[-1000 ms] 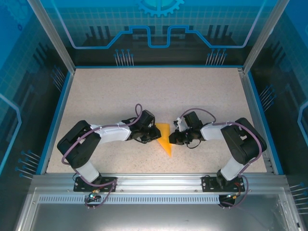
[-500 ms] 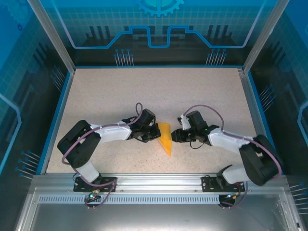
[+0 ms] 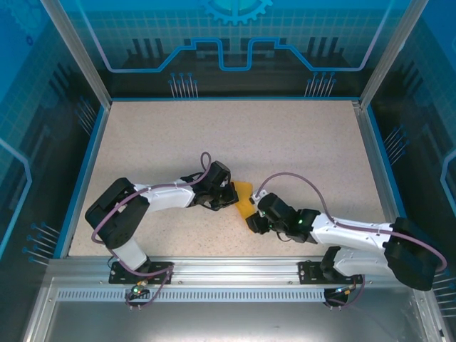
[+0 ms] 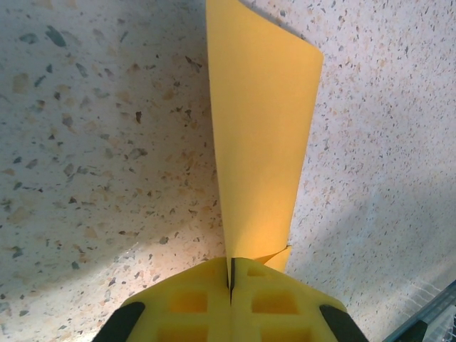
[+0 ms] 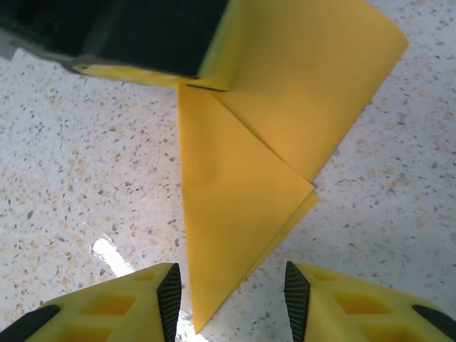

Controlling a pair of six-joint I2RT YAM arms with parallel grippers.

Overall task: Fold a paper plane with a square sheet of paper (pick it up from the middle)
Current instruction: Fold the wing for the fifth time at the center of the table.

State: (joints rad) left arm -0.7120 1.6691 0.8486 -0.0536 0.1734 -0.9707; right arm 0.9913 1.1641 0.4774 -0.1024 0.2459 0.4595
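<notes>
Orange-yellow paper folded into a pointy paper plane (image 3: 244, 199) lies on the speckled table (image 3: 178, 135), near the front edge and between the two arms. The left gripper (image 3: 231, 194) is squeezed tight on one edge of the paper plane. In the left wrist view its yellow fingers (image 4: 192, 303) press together, with the thin paper pinched in the crack between them. The rest of the paper plane (image 4: 260, 142) reaches out over the table. The right gripper (image 3: 251, 222) is let go, its fingers spread apart and holding nothing. In the right wrist view the sharp tip of the paper plane (image 5: 242, 185) lies flat on the table, in the gap between the two yellow fingers (image 5: 135, 299). One triangle flap lies on top of another layer, and a straight crease runs across them
</notes>
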